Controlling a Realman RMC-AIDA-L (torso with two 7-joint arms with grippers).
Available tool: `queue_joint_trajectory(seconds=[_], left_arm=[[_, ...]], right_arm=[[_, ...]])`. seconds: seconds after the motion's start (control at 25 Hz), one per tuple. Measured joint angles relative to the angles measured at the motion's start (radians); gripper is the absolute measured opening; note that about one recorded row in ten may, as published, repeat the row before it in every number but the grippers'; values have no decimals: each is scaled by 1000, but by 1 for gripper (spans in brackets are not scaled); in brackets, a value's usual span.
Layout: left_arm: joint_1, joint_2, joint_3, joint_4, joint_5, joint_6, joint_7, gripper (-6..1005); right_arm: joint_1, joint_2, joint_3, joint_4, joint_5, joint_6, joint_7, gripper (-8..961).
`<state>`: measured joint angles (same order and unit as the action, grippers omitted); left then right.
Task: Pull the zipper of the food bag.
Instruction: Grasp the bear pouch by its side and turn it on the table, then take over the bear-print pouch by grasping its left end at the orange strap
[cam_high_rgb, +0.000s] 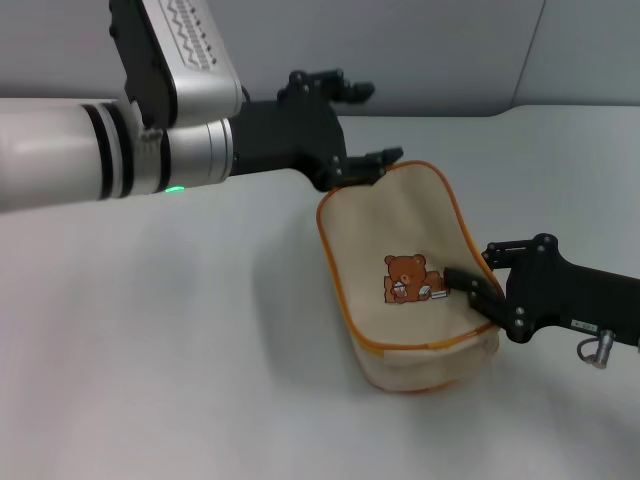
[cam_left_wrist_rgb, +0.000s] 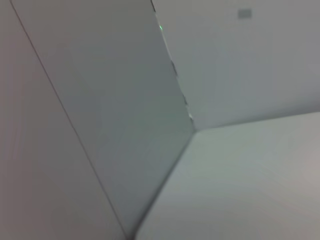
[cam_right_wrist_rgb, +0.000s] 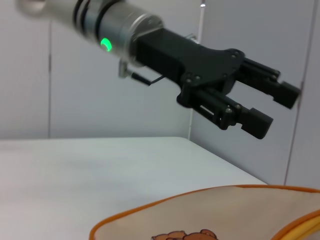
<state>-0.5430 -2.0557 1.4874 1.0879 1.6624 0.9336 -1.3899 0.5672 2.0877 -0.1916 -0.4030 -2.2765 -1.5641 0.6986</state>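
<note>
**Cream bag, orange trim, black grippers**

The food bag (cam_high_rgb: 405, 265) is showing cream fabric with a brown bear print (cam_high_rgb: 405, 277), and the zipper (cam_high_rgb: 334, 262) is running orange around its edge. Both the left gripper (cam_high_rgb: 362, 130) and the right gripper (cam_high_rgb: 478, 296) are appearing black. The tabletop (cam_high_rgb: 180, 350) is looking pale grey-white. A green light (cam_high_rgb: 175, 188) is glowing on the silver-and-white left arm (cam_high_rgb: 100, 150).

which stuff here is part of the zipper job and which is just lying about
Job:
bag, lying on its side
zipper, orange line round its edge
left end effector, open, above the bag's far end
right end effector, at the bag's near right side

Lying about:
table only
</note>
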Motion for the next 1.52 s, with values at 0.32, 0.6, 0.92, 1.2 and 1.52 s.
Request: queue_joint_trajectory(seconds=[0.32, 0.6, 0.92, 1.2, 1.52], left_arm=[[-96, -13, -181, -26, 224, 214, -222, 675], [-147, -9, -187, -105, 262, 266, -258, 648], [-195, -5, -219, -165, 323, 302, -301, 618], [-205, -2, -239, -165, 378, 322, -346, 528], [-212, -8, -236, -190, 392, 325, -339, 315]], right_arm=[[3, 0, -50, -113, 1, -107, -218, 148], [3, 3, -252, -229, 56, -127, -207, 143], [-17, 3, -411, -291, 161, -110, -170, 133], [-27, 4, -419, -305, 184, -109, -175, 130], [-37, 5, -423, -317, 198, -129, -182, 129]])
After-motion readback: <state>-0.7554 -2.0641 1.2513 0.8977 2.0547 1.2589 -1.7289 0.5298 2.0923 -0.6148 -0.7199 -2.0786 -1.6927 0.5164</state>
